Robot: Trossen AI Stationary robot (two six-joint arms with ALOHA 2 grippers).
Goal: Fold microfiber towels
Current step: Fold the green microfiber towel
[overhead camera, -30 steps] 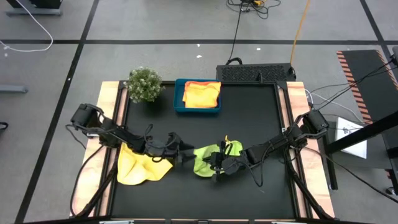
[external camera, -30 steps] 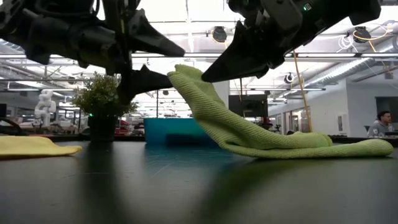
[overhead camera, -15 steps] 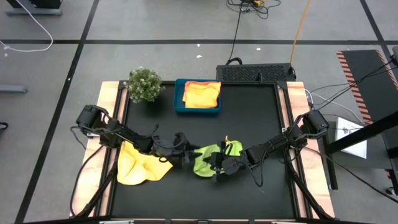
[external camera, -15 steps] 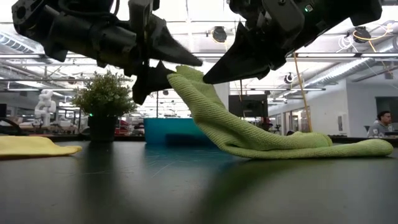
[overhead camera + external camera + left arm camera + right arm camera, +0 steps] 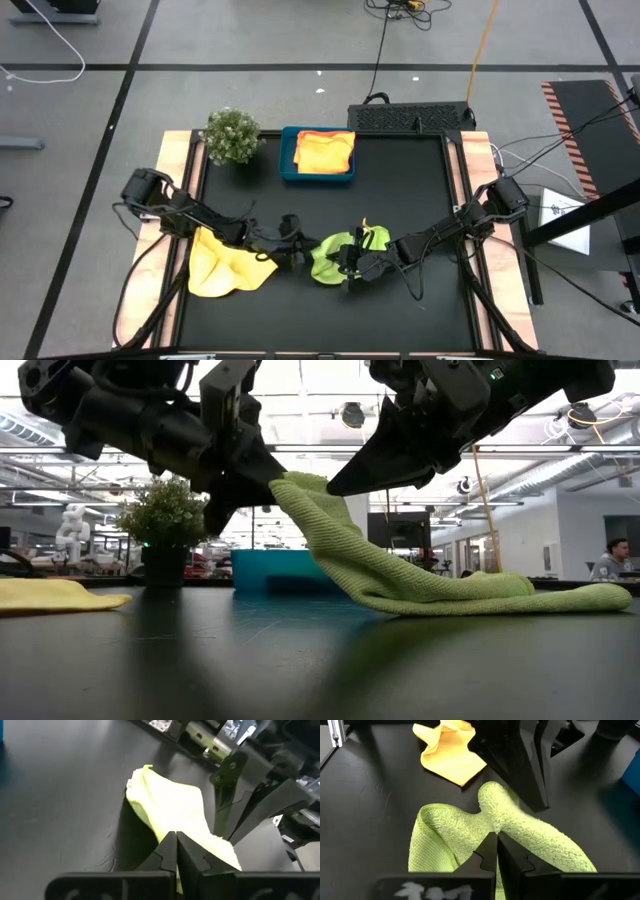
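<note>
Near the table's middle, the lime green towel (image 5: 400, 565) is lifted at one end, its other end trailing on the black table (image 5: 420, 190). The left gripper (image 5: 262, 478) and right gripper (image 5: 335, 482) each pinch that raised end with fingers closed. A crumpled yellow towel (image 5: 225, 265) lies left. At the far edge sit a blue tray (image 5: 288, 160) holding an orange-yellow towel (image 5: 323, 152) and a small plant (image 5: 231, 134).

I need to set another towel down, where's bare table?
Free: the mat right of the blue tray, and the front strip. Crowded: the middle, where both grippers hold the lime green towel beside the yellow towel.
</note>
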